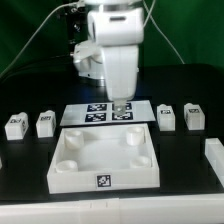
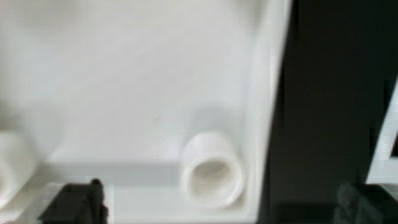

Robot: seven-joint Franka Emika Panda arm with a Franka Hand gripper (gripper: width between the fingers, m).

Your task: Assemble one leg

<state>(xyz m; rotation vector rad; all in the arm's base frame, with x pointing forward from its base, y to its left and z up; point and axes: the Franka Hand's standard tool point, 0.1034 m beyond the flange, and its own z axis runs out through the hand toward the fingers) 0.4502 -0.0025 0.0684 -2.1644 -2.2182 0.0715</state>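
Observation:
Four small white legs with black-and-white tags stand on the black table: two at the exterior view's left (image 1: 14, 125) (image 1: 44, 122) and two at its right (image 1: 166, 117) (image 1: 194, 117). The large white square panel (image 1: 105, 172) with round corner sockets lies in the middle. My gripper (image 1: 120, 107) hangs over the panel's far edge, near its far corner socket on the exterior view's right. In the wrist view the gripper (image 2: 219, 206) is open and empty, with dark fingertips (image 2: 75, 204) wide apart above the panel (image 2: 125, 90) and one socket (image 2: 210, 176) between them. No leg shows there.
The marker board (image 1: 90, 113) lies flat behind the panel, partly under the gripper. A white piece (image 1: 214, 160) sits at the exterior view's right edge. Cables hang behind the arm.

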